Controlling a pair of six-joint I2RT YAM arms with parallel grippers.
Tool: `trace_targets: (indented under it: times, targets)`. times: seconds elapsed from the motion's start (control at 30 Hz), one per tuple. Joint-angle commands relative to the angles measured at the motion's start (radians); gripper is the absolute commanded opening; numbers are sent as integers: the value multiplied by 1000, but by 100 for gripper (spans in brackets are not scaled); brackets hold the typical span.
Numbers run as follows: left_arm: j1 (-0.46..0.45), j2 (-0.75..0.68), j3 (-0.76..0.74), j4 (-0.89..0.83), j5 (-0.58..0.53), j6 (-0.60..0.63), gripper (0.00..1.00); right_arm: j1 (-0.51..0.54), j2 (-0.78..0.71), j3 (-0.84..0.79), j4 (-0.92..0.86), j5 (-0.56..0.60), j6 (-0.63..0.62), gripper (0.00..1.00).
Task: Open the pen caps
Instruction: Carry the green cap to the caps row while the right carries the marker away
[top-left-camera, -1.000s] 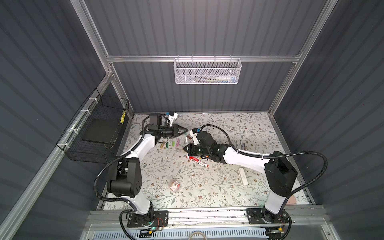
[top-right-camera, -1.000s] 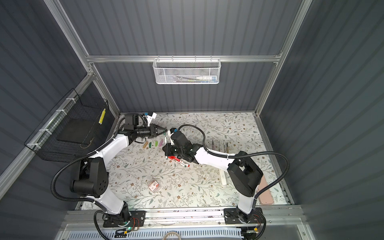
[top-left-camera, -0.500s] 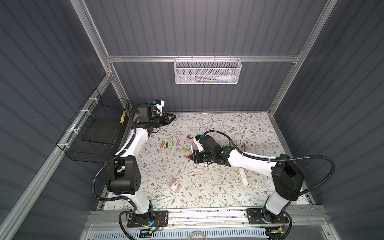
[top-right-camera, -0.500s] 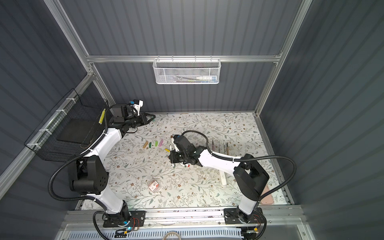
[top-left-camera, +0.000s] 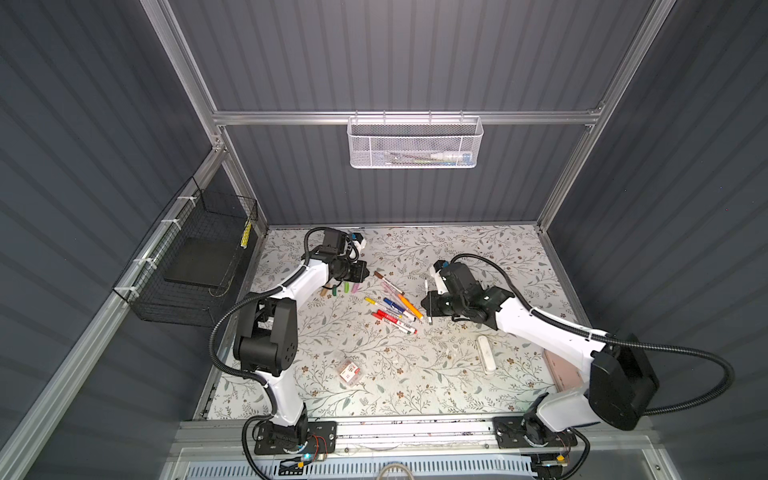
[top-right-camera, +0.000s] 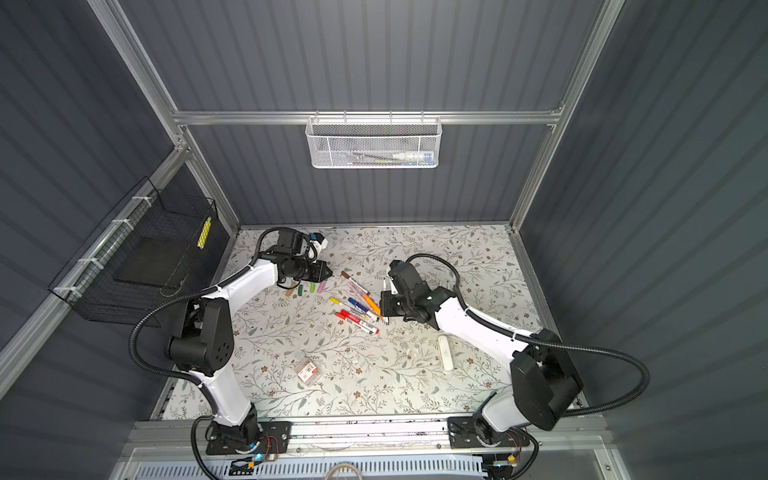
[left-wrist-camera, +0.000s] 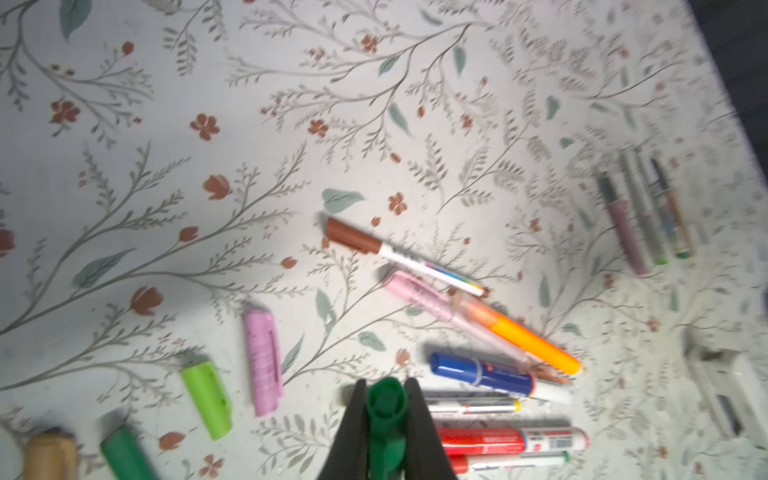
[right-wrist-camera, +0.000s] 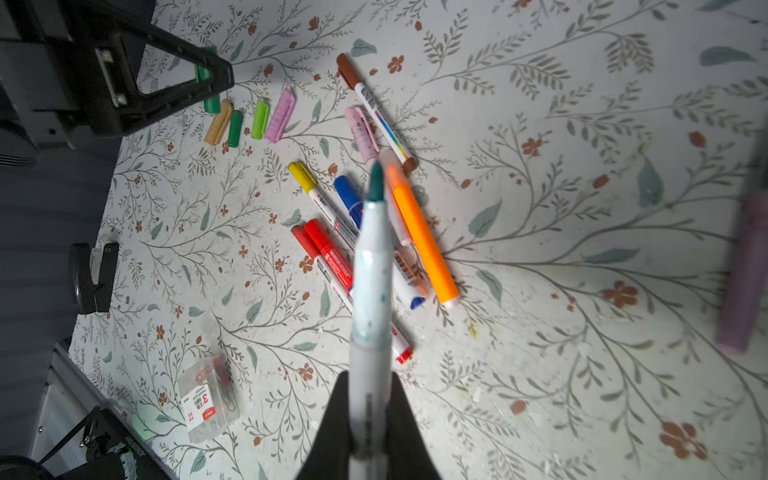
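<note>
Tightly around cap (left-wrist-camera: 387, 419): left end effector (left-wrist-camera: 385, 385)

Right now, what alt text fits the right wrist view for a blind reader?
Closed black jaws grip an uncapped white pen with a teal tip above a floral table. Below lie capped pens in several colours; farther off, loose caps sit by the other arm's jaws, which pinch a green cap.

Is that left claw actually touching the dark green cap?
Touching. The left wrist view shows the left gripper shut on the dark green cap, a finger pressed against each side.
</note>
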Motion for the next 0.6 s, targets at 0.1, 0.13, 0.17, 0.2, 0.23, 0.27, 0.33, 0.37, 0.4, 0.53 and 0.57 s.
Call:
trace_targets:
  times: [0.1,0.13,0.17,0.2,0.23,0.27,0.33,0.37,0.4,0.53,0.57]
  targets:
    - [34,-5,-20,-54,-373,182,0,-56,-87,-75,-55,25,-35,0]
    - [49,-15,-29,-47,-387,190,0,-65,-96,-85,-53,26,-39,0]
    - [74,-31,-44,-41,-386,191,0,-76,-101,-92,-53,25,-46,0]
    - [105,-46,-58,-34,-378,191,0,-89,-103,-93,-57,20,-55,0]
    - [129,-54,-65,-33,-369,197,0,-100,-103,-92,-64,19,-62,0]
    - [149,-64,-76,-28,-370,219,0,-114,-100,-87,-74,19,-66,0]
    - [168,-71,-97,-10,-406,285,0,-139,-90,-74,-76,15,-82,0]
    - [176,-71,-109,3,-427,310,0,-153,-83,-68,-101,13,-90,0]
    - [189,-70,-122,16,-435,327,0,-166,-75,-63,-106,10,-97,0]
    - [239,-35,-127,20,-432,336,0,-200,-52,-45,-109,-25,-111,0]
    - [248,-25,-126,22,-433,336,0,-205,-48,-44,-104,-28,-115,0]
